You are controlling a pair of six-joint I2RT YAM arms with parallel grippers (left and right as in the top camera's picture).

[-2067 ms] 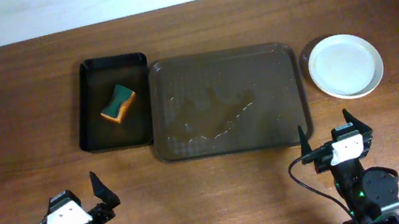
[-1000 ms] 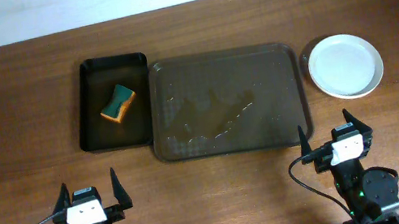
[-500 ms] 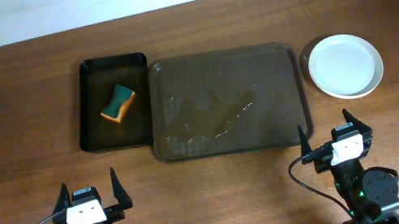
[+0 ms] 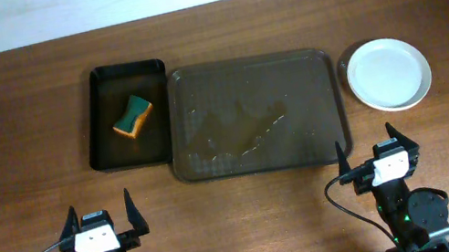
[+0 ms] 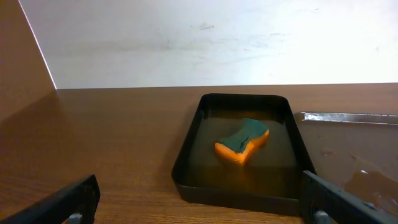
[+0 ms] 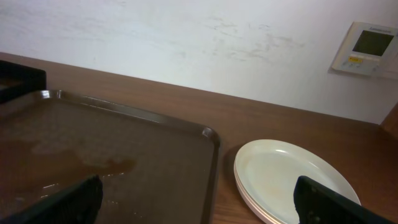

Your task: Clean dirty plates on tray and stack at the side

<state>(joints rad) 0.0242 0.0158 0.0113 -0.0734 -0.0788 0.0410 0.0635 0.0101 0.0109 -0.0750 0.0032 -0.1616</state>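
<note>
The white plates (image 4: 388,73) sit stacked on the table to the right of the dark brown tray (image 4: 331,98); the top one is plain white. In the right wrist view the stack (image 6: 292,177) lies beside the tray (image 6: 208,162), which holds no plates and shows wet streaks. My left gripper (image 4: 98,220) is open and empty near the table's front edge, below the black tray. My right gripper (image 4: 368,149) is open and empty near the front edge, below the brown tray's right corner.
A smaller black tray (image 4: 100,129) left of the brown tray holds an orange and green sponge (image 4: 133,114); both also show in the left wrist view, tray (image 5: 186,155) and sponge (image 5: 242,140). A white wall runs behind the table, with a wall controller (image 6: 367,46).
The left gripper turned from angled to square with the table about two seconds ago and has held still since. The right arm, plates and trays have not moved.
</note>
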